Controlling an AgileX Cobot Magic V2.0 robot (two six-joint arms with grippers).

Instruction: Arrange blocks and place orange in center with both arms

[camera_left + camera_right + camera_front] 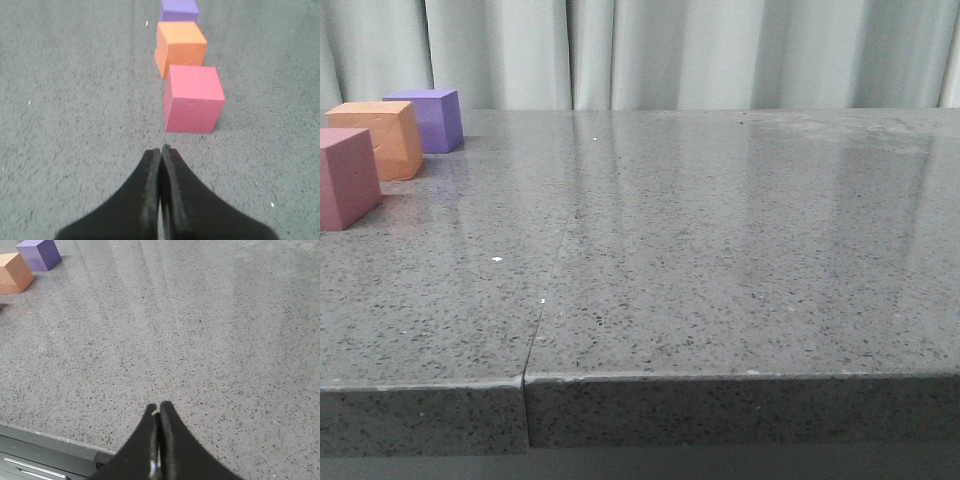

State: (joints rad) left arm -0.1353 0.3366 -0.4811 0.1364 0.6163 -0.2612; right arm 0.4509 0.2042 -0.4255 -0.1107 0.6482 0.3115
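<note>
Three cubes stand in a row at the table's far left: the pink cube [345, 177] nearest, the orange cube [382, 138] in the middle, the purple cube [428, 119] farthest. The left wrist view shows the same row: pink [193, 98], orange [180, 46], purple [178, 9]. My left gripper [161, 149] is shut and empty, a short way in front of the pink cube, not touching it. My right gripper [159, 406] is shut and empty over bare table near the front edge; orange [13, 273] and purple [38, 253] lie far off. Neither gripper shows in the front view.
The grey speckled table [720, 260] has a seam [542, 300] running from its front edge toward the back. Its front edge [50, 440] lies just beneath the right gripper. A pale curtain [720, 50] hangs behind the table.
</note>
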